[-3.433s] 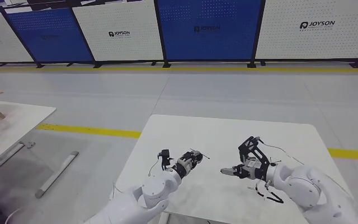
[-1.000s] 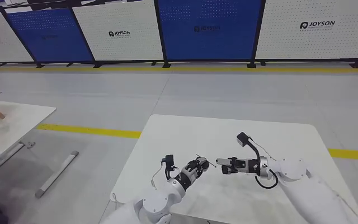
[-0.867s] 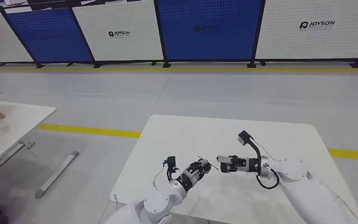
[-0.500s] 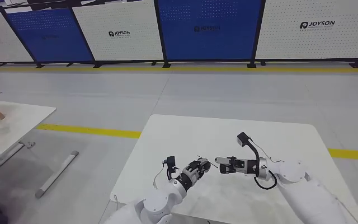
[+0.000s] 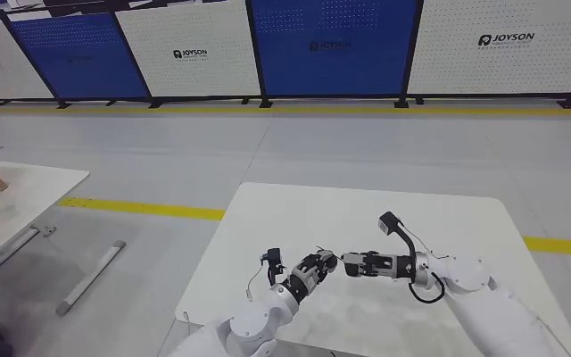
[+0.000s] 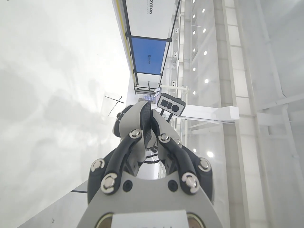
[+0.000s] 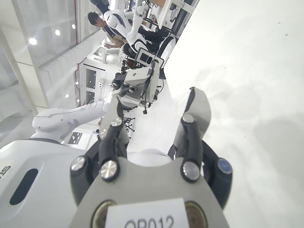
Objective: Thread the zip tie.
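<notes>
A thin black zip tie is pinched between the fingers of my left gripper, which is shut on it. A short length of the strap sticks out past the fingertips. Over the near middle of the white table, the left gripper points toward my right gripper, with only a small gap between them. The right gripper is open with its fingers spread and nothing between them. It faces the left gripper, across which the black strap runs.
The table edge drops off just beside the left arm. Bare tabletop lies beyond and to the right of both grippers. Blue and white panels stand far behind, across open floor.
Both grippers have moved in toward each other. The right gripper slid left until it is almost at the left gripper's tips. The left gripper still holds the zip tie.
</notes>
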